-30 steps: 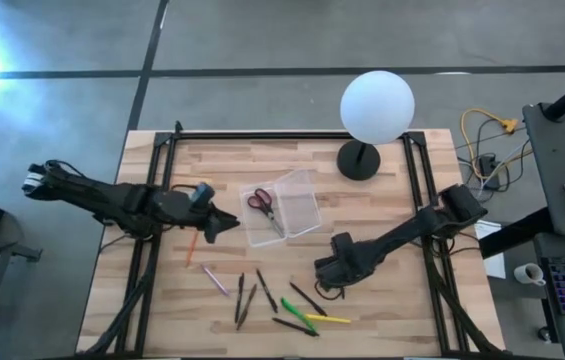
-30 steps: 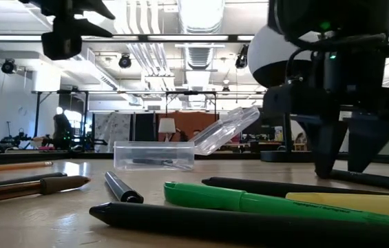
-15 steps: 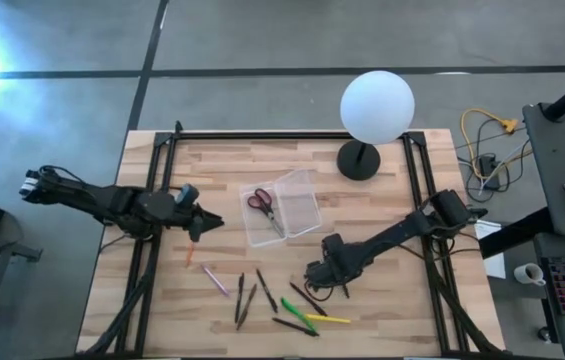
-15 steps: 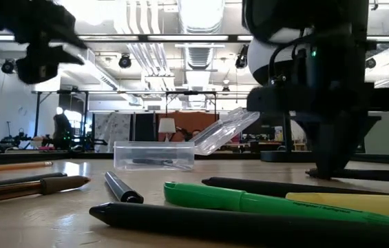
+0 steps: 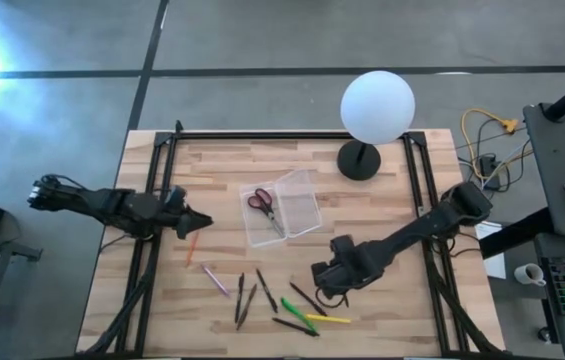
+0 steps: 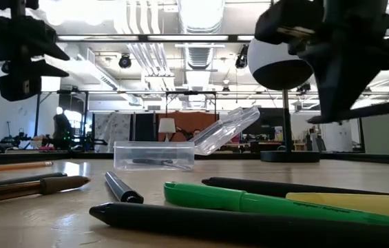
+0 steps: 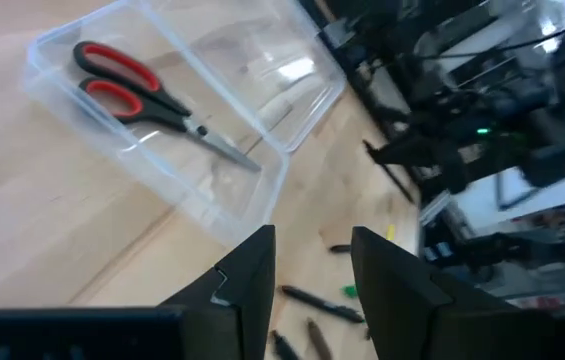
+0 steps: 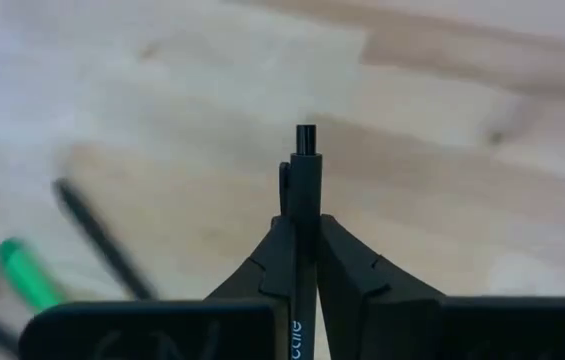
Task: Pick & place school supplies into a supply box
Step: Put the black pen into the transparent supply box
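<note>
The clear supply box lies open in the middle of the table, with red-handled scissors inside it. Several pens and pencils lie loose near the front edge, among them a green one and a yellow one. Just right of them my right gripper is shut on a black pen above the table. Left of the box, my left gripper hangs open with nothing between its fingers. An orange pencil lies just in front of it. My right gripper pinches the black pen's shaft between its two fingers. The pen runs along the fingers, and its clip end juts out past the fingertips. Gripper and pen are lifted clear of the table.
A white globe lamp on a black base stands at the far right of the table. The box's lid slants up and open. Black frame rails run along the table's left and right sides.
My right gripper went down onto a black pen lying right of the loose supplies and shut on it. It then rose, and the pen is now lifted off the table. My left gripper drew back from the box toward the table's left edge.
</note>
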